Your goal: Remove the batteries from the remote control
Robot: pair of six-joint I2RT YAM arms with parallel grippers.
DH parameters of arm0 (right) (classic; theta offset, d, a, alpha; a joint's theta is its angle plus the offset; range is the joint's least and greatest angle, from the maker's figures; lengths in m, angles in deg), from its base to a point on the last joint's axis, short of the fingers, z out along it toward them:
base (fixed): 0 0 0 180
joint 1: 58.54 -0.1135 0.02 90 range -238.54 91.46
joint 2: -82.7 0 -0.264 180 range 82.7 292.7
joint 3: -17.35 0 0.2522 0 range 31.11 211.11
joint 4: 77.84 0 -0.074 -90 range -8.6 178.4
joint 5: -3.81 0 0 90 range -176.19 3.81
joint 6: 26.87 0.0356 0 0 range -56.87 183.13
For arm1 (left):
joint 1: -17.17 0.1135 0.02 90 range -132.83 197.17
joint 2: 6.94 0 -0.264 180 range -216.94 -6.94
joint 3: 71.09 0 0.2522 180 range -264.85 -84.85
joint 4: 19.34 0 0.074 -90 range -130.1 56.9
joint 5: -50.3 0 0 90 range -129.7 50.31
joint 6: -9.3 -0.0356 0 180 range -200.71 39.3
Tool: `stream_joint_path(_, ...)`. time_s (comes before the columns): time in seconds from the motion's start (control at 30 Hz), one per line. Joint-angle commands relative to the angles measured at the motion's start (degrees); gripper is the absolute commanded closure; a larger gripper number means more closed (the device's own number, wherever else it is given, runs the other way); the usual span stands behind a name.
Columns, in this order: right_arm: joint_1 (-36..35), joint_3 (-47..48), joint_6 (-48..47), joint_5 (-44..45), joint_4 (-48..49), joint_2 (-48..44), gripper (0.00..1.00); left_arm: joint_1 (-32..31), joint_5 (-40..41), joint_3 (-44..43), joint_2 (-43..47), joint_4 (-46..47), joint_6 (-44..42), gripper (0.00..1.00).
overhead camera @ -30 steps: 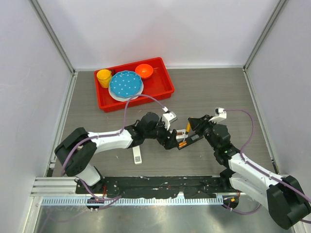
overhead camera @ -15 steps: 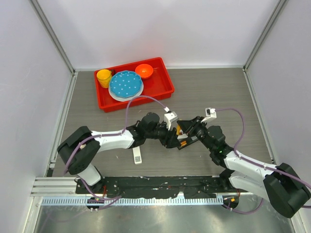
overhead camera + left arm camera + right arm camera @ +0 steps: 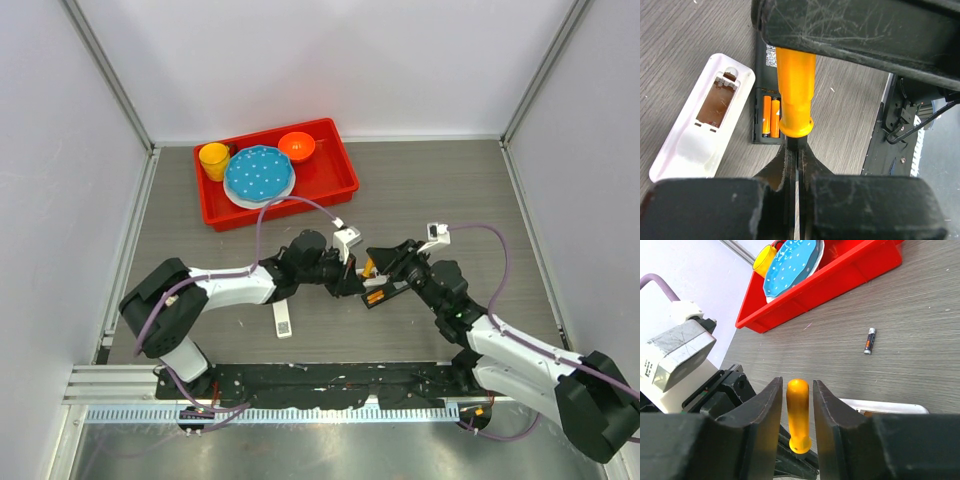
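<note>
Orange batteries lie paired in black remote bay, left of frame centre, long axes parallel to screwdriver | my left gripper clenched on its shaft, nearer | my right gripper flanks handle; grip uncertain.

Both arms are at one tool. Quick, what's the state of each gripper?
Left gripper: shut on the screwdriver, at its dark shaft.
Right gripper: slightly open, jaws flanking the orange handle with slim gaps.
</note>
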Motion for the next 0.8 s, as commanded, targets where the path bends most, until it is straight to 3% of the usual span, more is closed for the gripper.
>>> stream_joint_path(0.0,-0.22,4.49,-2.59,1.98,-6.79,-2.90,0.56,-0.72,-1.73,-0.21,-0.17,2.20,-2.00,1.00)
stream_joint_path(0.03,-0.13,5.54,-3.03,1.81,-8.11,-3.33,0.44,-0.63,-1.82,-0.30,-0.26,1.94,-2.18,1.00)
stream_joint_path(0.1,0.48,6.60,-3.65,1.28,-11.46,-4.13,0.33,-0.72,-1.82,-0.47,-0.52,1.68,-2.44,1.00)
stream_joint_path(0.13,1.62,7.30,-4.00,-0.72,-12.16,-4.39,0.22,-0.72,-1.90,-0.65,-0.52,1.24,-2.70,1.00)
stream_joint_path(0.23,5.82,9.06,-3.83,-6.44,-14.71,-4.31,0.16,-0.63,-2.61,-0.82,-0.70,1.06,-2.88,1.00)
stream_joint_path(0.37,13.48,10.21,-1.90,-21.86,-15.60,-2.73,0.18,-0.72,-2.52,-0.91,-0.79,0.53,-3.50,1.00)
stream_joint_path(0.47,17.43,10.56,-0.75,-31.55,-13.85,-0.71,0.28,-0.63,-2.78,-1.09,-0.87,0.27,-3.59,1.00)
stream_joint_path(0.6,18.15,11.52,-0.58,-38.87,-13.58,2.11,0.40,-0.63,-2.96,-1.35,-1.31,-0.17,-3.94,1.00)
stream_joint_path(0.77,18.15,10.47,0.30,-40.91,-12.69,1.67,0.44,-0.72,-3.57,-1.70,-1.58,-0.52,-4.02,1.00)
